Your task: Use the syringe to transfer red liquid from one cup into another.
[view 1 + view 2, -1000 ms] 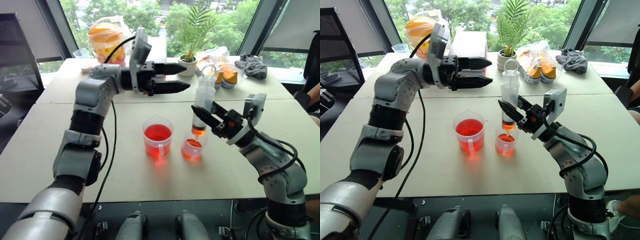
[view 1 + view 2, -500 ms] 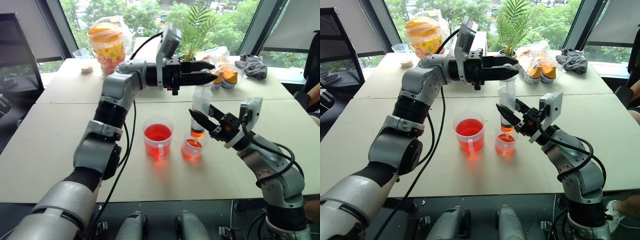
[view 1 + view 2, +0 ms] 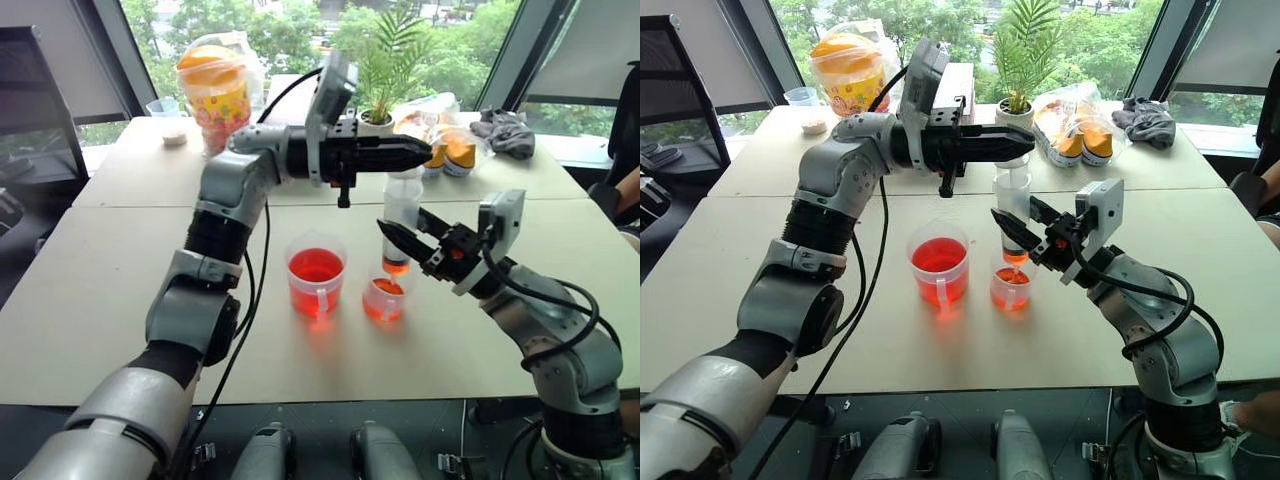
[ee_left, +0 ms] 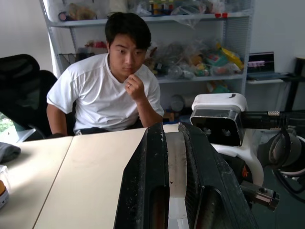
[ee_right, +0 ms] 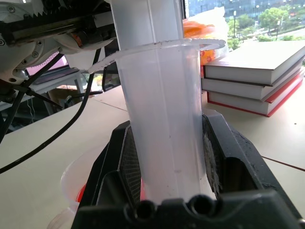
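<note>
Pale beige tables (image 3: 90,290) pushed together stand before large windows with green trees outside; at the far edge sit a potted palm (image 3: 385,70), a clear tub of orange snacks (image 3: 213,85), bagged goods and a grey cloth. In the left wrist view a person in a white T-shirt (image 4: 102,93) sits across the table in front of cluttered shelves.

The left gripper (image 3: 1032,144) reaches level across the scene, its fingers pressed together on the top of the syringe's plunger, which shows as a white strip between them in its wrist view. The syringe (image 3: 402,215) stands upright, long axis vertical, orange-red tip pointing down. The right gripper (image 3: 400,238), below the left one, pinches the clear barrel between its black pads (image 5: 126,167).

The larger cup (image 3: 316,275), holding red liquid (image 3: 315,266), stands just left of the right gripper. The smaller cup (image 3: 384,297) sits directly beneath the syringe tip, a little red in it.
</note>
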